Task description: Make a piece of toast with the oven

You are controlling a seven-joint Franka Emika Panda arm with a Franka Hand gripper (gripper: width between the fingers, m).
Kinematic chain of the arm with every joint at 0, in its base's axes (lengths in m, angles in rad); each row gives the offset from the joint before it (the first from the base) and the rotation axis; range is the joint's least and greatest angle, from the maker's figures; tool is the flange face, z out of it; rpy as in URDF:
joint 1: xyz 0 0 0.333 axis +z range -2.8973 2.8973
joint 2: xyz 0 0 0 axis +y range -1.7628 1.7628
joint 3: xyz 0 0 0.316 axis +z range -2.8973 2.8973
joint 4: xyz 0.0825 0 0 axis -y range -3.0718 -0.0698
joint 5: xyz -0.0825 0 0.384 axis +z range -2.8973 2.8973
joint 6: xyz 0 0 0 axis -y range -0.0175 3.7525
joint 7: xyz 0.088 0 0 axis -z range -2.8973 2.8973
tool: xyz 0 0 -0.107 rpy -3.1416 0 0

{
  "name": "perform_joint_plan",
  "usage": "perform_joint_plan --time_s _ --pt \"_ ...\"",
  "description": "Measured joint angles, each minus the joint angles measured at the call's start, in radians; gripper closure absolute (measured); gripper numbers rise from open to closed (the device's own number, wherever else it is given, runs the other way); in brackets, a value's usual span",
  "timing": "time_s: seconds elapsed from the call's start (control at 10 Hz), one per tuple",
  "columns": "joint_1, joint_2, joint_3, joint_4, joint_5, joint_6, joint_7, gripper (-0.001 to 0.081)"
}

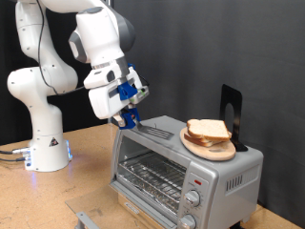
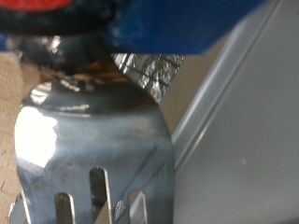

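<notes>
Nearest the ext. camera sits the oven (image 1: 181, 172), silver, on the wooden table (image 1: 57, 196); its glass door is open, folded down, w/ the wire rack (image 1: 152, 176) showing inside, and 2 round knobs (image 1: 191, 202) stacked at the front on the ext. view's right, a small red mark above them; at the ext. view's bottom the door's grey metal handle shows; on the oven's flat top, toward the ext. view's right, a round wooden plate (image 1: 212, 148) carries the piece of toast (image 1: 207, 131), pale w/ tan crust, looks like 2 slices stacked but hard to be sure at this res.; just behind the plate a black upright stand (image 1: 232, 113); on the oven top's left part a metal fork-like utensil (image 1: 157, 132) lies w/ its tines pointing toward the plate, apart from it; the gripper (image 1: 129, 119), blue-fingered, is right at the utensil's handle end over the oven's left corner; wrist view is filled by the utensil's shiny blade (image 2: 93, 159) w/ slots, seated up against the blue fingers (image 2: 177, 23), so the pincer looks clamped on it; farther back the white arm (image 1: 57, 67) rises from its base (image 1: 46, 153) at the ext. view's left, dark curtain behind.
</notes>
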Motion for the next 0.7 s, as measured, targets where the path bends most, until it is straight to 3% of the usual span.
perform_joint_plan --time_s 0.7 --pt "0.001 0.056 0.034 0.042 0.027 0.036 0.028 0.0371"
